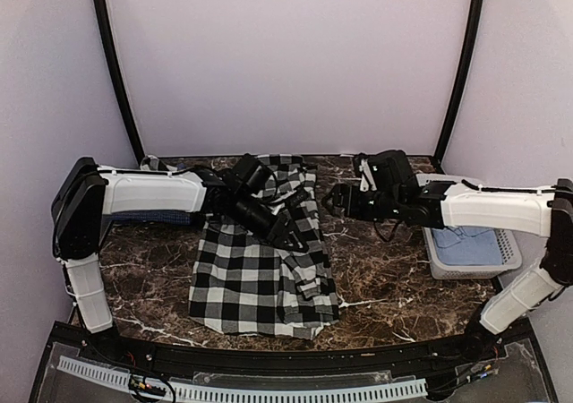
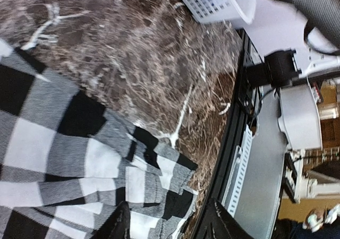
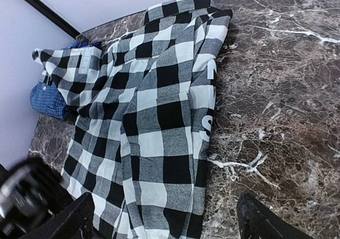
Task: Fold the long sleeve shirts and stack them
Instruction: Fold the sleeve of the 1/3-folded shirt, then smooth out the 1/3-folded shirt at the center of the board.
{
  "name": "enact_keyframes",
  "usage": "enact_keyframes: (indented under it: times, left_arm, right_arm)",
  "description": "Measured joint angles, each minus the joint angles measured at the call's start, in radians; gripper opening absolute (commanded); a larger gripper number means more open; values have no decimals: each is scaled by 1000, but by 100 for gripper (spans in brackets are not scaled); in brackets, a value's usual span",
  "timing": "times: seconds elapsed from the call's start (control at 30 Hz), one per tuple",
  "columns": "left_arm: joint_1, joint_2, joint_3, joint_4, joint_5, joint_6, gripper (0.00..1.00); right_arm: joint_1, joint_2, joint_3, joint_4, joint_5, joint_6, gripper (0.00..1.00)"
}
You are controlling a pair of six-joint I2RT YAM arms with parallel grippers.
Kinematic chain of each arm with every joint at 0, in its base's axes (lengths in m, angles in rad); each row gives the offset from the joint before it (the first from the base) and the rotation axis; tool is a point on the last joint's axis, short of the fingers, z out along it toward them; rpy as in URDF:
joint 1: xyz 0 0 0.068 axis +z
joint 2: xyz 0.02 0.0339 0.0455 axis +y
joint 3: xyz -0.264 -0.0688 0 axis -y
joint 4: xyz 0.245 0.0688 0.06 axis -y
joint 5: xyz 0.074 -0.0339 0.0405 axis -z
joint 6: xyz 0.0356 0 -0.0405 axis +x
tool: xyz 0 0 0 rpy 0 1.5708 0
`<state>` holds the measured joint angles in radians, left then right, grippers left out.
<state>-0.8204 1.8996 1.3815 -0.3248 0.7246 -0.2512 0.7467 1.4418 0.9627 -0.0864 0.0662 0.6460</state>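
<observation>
Evidently we are mid-fold; the large-checked black-and-white cloth shirt [image 1: 255, 282] lies spread mid-table; left gripper [image 1: 291, 239] over its sleeve, right gripper [image 1: 334, 201] beside its edge, both jaws spread; next we should pinch the cloth.

Dark marble table [image 1: 376, 282], pale lilac walls [image 1: 286, 63]

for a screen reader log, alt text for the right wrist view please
A black-and-white checked shirt lies spread on a dark marble table, a blue shirt bunched at its left edge. The claw is open, its fingertips framing the bottom.
</observation>
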Motion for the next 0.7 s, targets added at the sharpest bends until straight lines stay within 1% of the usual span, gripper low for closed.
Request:
enact_keyframes:
  times: [0.1,0.13,0.2,0.27,0.33,0.43,0.57,0.63,0.7]
  left_arm:
    - [72,-28,-43,69,-34,-82,39]
    - [104,-34,-60,97,-46,-113,39]
    - [159,-36,-90,146,-77,-176,38]
    - [208,-36,-112,179,-114,-225,38]
    - [228,-35,-115,200,-143,-259,37]
    - [228,-32,-102,232,-171,-290,34]
    - [227,2,-51,269,-195,-319,32]
    - [227,27,-25,283,-196,-335,31]
    - [226,54,-9,308,-187,-349,31]
  right_arm:
    - [-2,70,20,20,-47,-9,69]
    - [-4,97,33,30,-65,-16,64]
    - [-13,171,79,55,-116,-17,51]
    - [-29,245,130,87,-165,-21,42]
    - [-51,311,183,116,-216,-23,38]
    - [-88,420,277,159,-292,-16,33]
    - [-130,545,389,199,-380,-3,29]
    - [-149,617,463,203,-415,1,29]
    - [-167,686,544,202,-437,-2,36]
